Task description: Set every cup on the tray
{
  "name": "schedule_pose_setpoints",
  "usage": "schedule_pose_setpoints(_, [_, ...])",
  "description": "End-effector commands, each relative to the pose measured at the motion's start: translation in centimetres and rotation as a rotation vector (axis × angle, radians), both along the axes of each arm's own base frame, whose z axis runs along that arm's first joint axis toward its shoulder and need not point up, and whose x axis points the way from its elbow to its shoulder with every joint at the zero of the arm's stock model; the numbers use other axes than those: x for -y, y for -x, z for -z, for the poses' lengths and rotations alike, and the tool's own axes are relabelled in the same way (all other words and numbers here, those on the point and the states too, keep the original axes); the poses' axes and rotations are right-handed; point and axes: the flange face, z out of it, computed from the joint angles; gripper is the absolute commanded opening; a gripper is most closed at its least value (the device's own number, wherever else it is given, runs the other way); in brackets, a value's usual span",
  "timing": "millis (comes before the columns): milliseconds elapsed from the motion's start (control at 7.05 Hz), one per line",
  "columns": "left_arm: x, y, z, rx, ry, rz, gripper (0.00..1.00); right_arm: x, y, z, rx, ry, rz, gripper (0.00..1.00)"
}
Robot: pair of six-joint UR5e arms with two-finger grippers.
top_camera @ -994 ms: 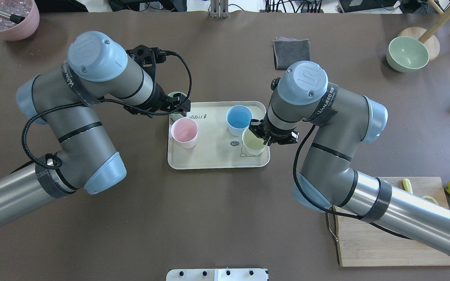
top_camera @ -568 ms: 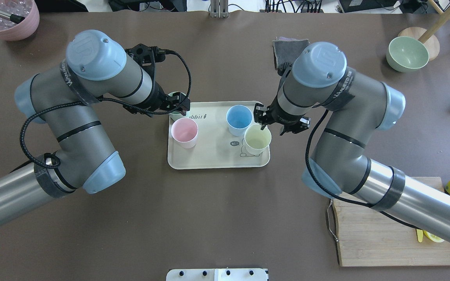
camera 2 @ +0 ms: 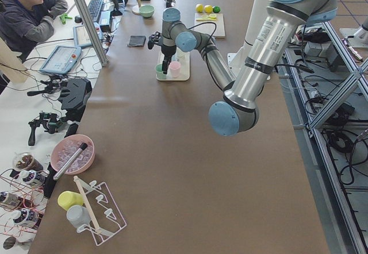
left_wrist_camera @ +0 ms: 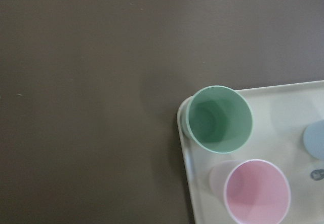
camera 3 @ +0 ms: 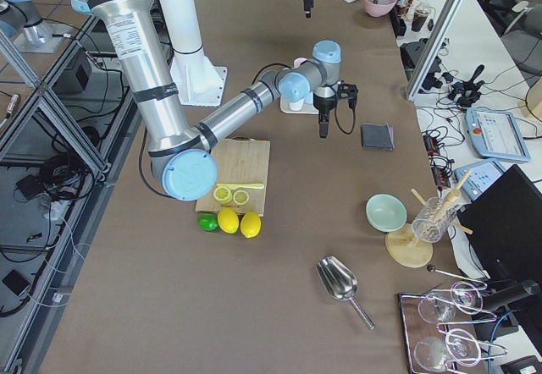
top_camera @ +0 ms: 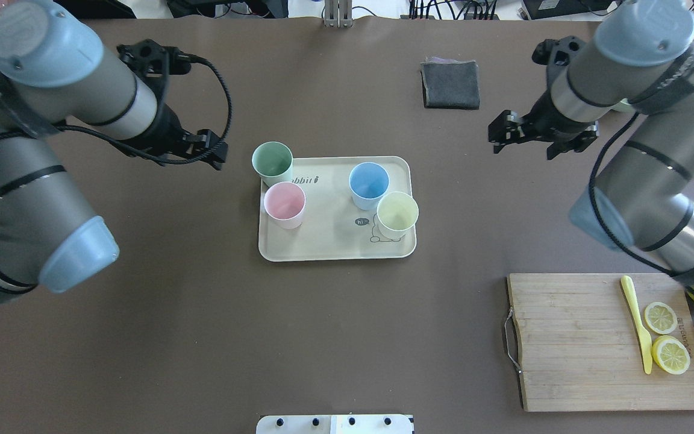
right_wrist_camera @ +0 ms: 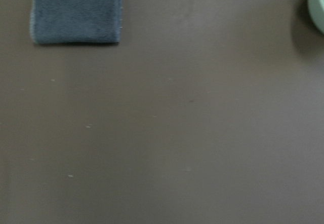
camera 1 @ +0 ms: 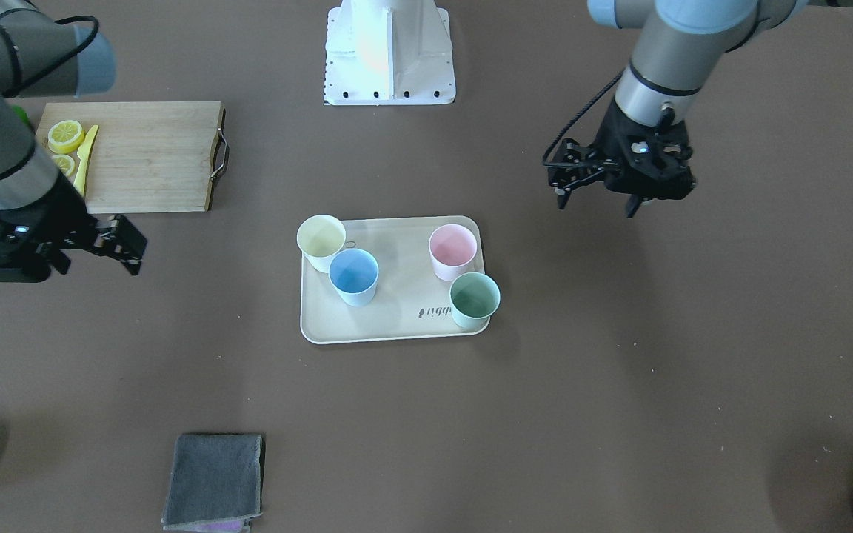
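Both arms are up over the table (top_camera: 347,337) and both hands are empty. The left gripper (top_camera: 214,150) hangs above bare tabletop with its jaws spread wide, nothing between them. Just off its inner side, toward the middle of the table, stands the mint green cup (top_camera: 272,163), upright and tucked into the nearest corner of the tray (top_camera: 329,238). The left wrist camera looks straight down into that cup, with the pink cup (top_camera: 284,204) right beside it, the next one along from this gripper.

Over on the other side, the right gripper (top_camera: 523,150) is parted too and carries nothing. It hovers well clear of the tray. The closest cups to it are the blue cup (top_camera: 368,182) and the yellow cup (top_camera: 397,214), side by side at the tray's near end from that gripper. The yellow one covers part of the little cartoon drawing. Nearer to this gripper than any cup is the grey cloth (top_camera: 450,84), which its wrist camera catches in one corner, with the edge of a pale green bowl (right_wrist_camera: 318,6) in another.

All four cups stand upright on the tray, which lies between the two grippers.
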Motion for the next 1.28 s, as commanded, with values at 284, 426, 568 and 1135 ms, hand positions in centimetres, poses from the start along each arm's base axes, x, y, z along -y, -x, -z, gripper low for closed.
schedule_pose_setpoints(284, [2.4,22.1,-20.8,0.079,0.091,-0.144,0.98,-6.7,-21.5,-18.3,-0.053,-0.055,0.169,1.00])
schedule_pose_setpoints(426, [3.2,27.3,-26.8,0.065,0.130,-0.162,0.99,-9.8,-25.2,-21.8,-0.072,-0.036,0.169,1.00])
schedule_pose_setpoints(568, [0.0,31.0,-32.5,0.060,0.217,-0.115,0.98,-12.4,-27.1,-24.4,-0.075,0.015,0.142,1.00])
schedule_pose_setpoints(1135, [-3.3,36.3,-37.0,0.040,0.273,0.003,0.98,-12.9,-29.6,-25.4,-0.073,0.029,0.085,1.00])
